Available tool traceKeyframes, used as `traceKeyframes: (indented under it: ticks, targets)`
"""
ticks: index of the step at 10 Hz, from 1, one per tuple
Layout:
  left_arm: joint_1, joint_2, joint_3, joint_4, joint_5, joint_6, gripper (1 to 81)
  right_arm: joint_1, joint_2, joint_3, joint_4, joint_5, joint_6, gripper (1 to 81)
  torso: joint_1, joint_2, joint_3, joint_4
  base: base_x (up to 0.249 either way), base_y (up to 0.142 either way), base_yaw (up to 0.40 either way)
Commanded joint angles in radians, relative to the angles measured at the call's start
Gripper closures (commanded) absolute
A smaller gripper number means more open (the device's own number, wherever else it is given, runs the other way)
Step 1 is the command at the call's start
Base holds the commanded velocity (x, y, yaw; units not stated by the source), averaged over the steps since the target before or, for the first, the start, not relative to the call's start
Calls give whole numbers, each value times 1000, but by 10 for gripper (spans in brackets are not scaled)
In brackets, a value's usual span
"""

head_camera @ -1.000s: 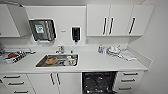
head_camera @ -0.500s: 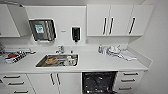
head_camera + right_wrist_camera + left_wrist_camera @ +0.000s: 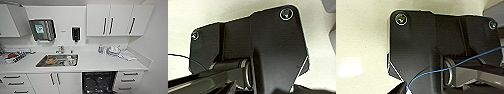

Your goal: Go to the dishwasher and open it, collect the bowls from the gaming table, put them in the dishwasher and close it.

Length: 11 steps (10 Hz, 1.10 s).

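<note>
Dishwasher (image 3: 99, 82) already open under the white bench (image 3: 100, 63), just right of the shiny metal sink (image 3: 57, 60), dark inside with thin wire racks; bowls not yet in from the gaming table, door not yet shut. Cannot tell whether either end effector is wide or narrow.

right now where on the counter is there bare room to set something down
Bare: the countertop between the sink and the dish pile, above the open dishwasher. Crowded: the sink, the far-left rack and the right back corner.
</note>
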Motion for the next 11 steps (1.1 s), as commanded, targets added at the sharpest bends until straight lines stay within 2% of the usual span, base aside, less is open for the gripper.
traceKeyframes:
  ticks: [1,5,10,11]
  targets:
    - [-40,-9,-1,11,60,13,10,39,1,4,11,-51,-2,10,0,0,0,0,0,0,0]
    - [-40,-12,-2,13,61,14,10,36,1,4,11,-51,-2,10,0,0,0,0,0,0,44]
    - [-39,-19,-1,16,61,14,10,36,2,4,11,-51,-4,10,0,0,0,0,0,0,335]
    - [-39,-21,-1,31,60,16,10,37,2,4,11,-51,-4,10,0,1,0,0,0,0,373]
